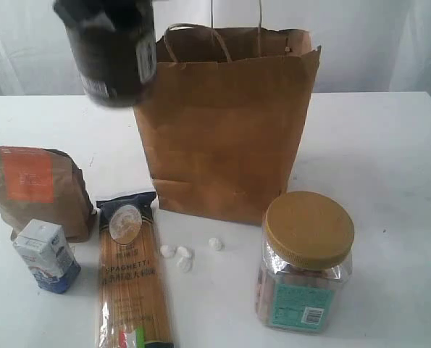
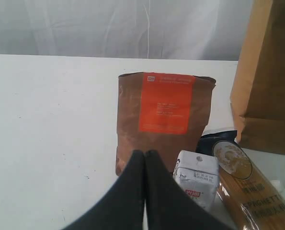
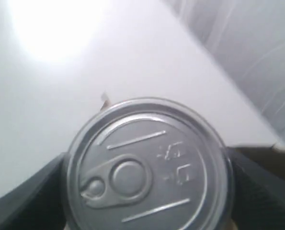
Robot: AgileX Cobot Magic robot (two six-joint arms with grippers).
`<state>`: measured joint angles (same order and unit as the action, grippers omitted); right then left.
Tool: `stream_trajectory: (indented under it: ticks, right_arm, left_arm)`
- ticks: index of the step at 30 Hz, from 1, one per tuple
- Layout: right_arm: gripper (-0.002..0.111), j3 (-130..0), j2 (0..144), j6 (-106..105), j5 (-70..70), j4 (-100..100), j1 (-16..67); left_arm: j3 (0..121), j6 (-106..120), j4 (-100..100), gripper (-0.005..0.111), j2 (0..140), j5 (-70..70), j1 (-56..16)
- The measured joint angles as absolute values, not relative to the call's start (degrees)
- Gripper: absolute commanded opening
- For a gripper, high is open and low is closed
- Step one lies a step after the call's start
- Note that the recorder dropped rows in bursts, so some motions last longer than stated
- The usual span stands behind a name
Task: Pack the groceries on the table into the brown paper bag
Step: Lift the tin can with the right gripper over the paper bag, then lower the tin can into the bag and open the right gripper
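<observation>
A dark can (image 1: 114, 54) with a silver pull-tab lid (image 3: 147, 165) hangs blurred in the air, left of the top of the brown paper bag (image 1: 226, 123). My right gripper (image 3: 147, 167) is shut on the can, one dark finger (image 3: 32, 191) on each side. On the table (image 1: 389, 159) stand a brown pouch with an orange label (image 1: 34, 188), a small blue-white carton (image 1: 47, 255), a spaghetti packet (image 1: 132, 279) lying flat, and a clear jar with a gold lid (image 1: 304, 261). My left gripper (image 2: 144, 155) is shut and empty, held above the table, well back from the pouch (image 2: 164, 120) and carton (image 2: 197, 177).
A few small white lumps (image 1: 182, 255) lie on the table between the spaghetti and the bag. A white curtain hangs behind the table. The bag (image 2: 269, 81) stands upright beyond the spaghetti (image 2: 250, 187) in the left wrist view.
</observation>
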<state>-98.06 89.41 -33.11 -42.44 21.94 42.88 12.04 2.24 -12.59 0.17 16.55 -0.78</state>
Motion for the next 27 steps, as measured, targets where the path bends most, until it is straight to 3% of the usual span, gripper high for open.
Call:
stream_trajectory:
  ticks: [5, 7, 19, 27]
  right_arm:
    - [0.027, -98.06, 91.53, -33.11, -16.68, 21.78, 42.88]
    - [0.027, -98.06, 92.75, -33.11, -12.71, 19.66, 42.88]
    - [0.027, -98.06, 96.50, -26.05, -17.72, 11.63, 34.90]
    - [0.027, -98.06, 100.36, -20.94, -24.53, 11.63, 34.44]
  left_arm:
    - [12.04, 2.24, -12.59, 0.000, 0.17, 16.55, -0.78]
    - [12.04, 2.24, -12.59, 0.000, 0.17, 16.55, -0.78]
    - [12.04, 2.24, -12.59, 0.000, 0.17, 16.55, -0.78]
    - [12.04, 2.24, -12.59, 0.000, 0.17, 16.55, -0.78]
